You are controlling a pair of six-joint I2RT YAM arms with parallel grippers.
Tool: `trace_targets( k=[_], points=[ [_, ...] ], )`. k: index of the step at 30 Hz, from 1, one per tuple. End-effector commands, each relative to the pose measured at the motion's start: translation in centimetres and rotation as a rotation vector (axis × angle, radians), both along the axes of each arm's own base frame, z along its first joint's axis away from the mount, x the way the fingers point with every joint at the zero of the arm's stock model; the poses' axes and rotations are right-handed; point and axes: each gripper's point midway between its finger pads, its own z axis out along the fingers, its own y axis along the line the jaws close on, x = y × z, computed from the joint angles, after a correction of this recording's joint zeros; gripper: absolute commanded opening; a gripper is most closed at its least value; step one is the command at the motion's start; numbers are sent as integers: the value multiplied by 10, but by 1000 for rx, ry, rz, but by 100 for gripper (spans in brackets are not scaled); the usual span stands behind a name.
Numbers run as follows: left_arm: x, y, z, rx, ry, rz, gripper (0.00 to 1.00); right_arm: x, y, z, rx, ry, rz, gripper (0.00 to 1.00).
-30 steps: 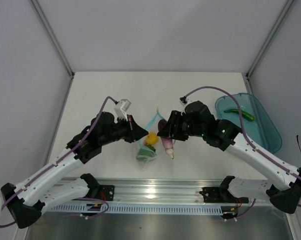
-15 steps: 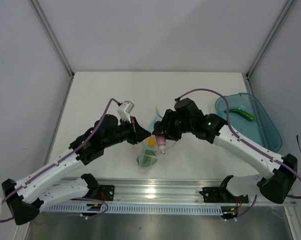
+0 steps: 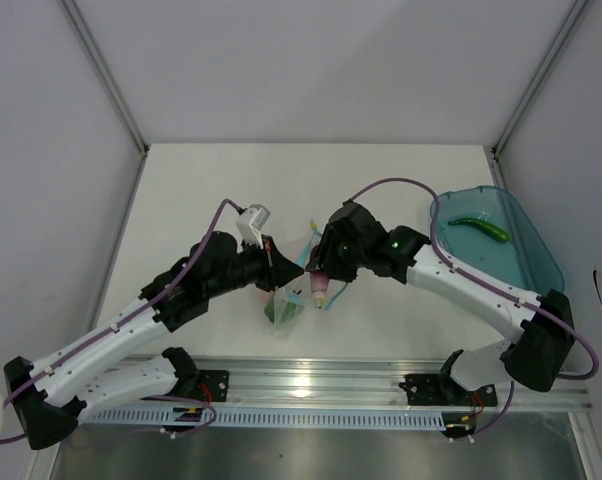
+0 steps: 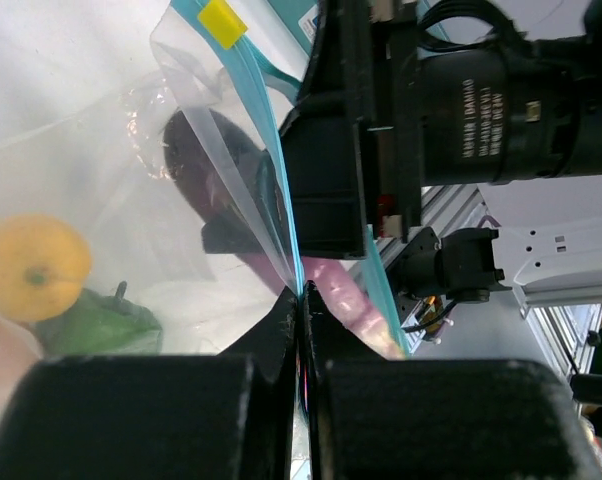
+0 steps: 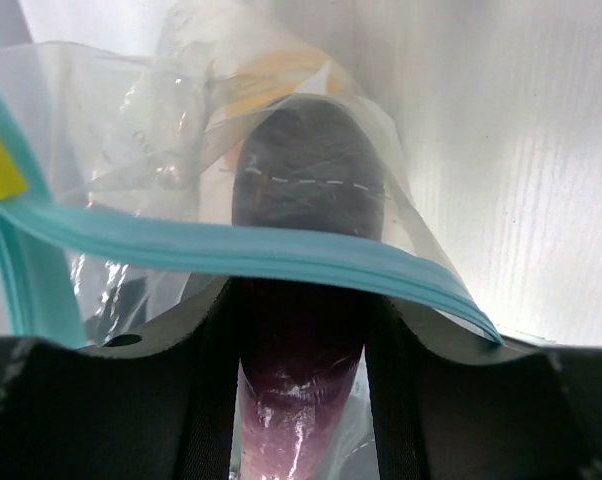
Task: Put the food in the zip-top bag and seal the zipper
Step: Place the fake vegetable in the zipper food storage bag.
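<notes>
The clear zip-top bag (image 3: 289, 300) hangs between my two grippers, and its teal zipper strip (image 5: 281, 255) crosses the right wrist view. My left gripper (image 3: 281, 272) is shut on the bag's mouth edge (image 4: 291, 270). My right gripper (image 3: 321, 280) is shut on the dark purple eggplant (image 5: 306, 190), whose dark end is pushed through the mouth into the bag; its pale purple end (image 3: 320, 291) points down. In the left wrist view the yellow pepper (image 4: 31, 265) and the green bell pepper (image 4: 96, 325) lie inside the bag. A pale pink bit at that view's lower left edge may be the egg.
A translucent teal tray (image 3: 501, 245) stands at the right with a long green vegetable (image 3: 481, 228) in it. The metal rail (image 3: 301, 385) runs along the near edge. Grey walls close in the table on both sides.
My right gripper has moved left and down with the eggplant, pushing its dark end into the bag's mouth. The bag has shifted slightly left; my left gripper keeps its hold.
</notes>
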Motion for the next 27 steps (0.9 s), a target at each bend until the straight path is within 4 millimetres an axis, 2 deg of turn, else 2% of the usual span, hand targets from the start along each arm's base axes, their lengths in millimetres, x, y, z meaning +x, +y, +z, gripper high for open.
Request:
trace_targets(
  k=[1,5,7,8,10,11,13,14,18,21,24,27],
  points=[
    [-4,-10,25,-82,-37,-35,1,12,1,7,-35,-59,-6,11],
    [-5,-12,23,-76,-31,-47,1,12,9,6,-16,-48,38,11],
    [-5,-12,21,-71,-29,-52,1,6,16,6,-27,-56,139,11],
    [-6,-13,20,-69,-26,-56,1,8,19,14,-24,-71,159,11],
    [-6,-13,18,-64,-20,-62,1,7,16,9,-85,-90,223,11],
    [-6,-14,17,-61,-16,-65,1,9,17,15,-90,-109,239,12],
    [-7,-15,15,-61,-11,-72,1,7,16,13,-116,-117,288,16],
    [-8,-15,14,-61,-6,-74,1,8,19,19,-107,-128,303,20],
    [-7,-16,15,-62,-8,-76,1,7,20,27,-87,-123,358,47],
    [-7,-15,16,-58,-11,-74,1,3,16,31,-74,-110,382,60],
    [-6,-13,16,-53,-15,-64,0,-6,12,34,-59,-105,406,70],
    [-6,-13,16,-49,-15,-63,0,-12,9,34,-45,-99,409,71]
  ],
)
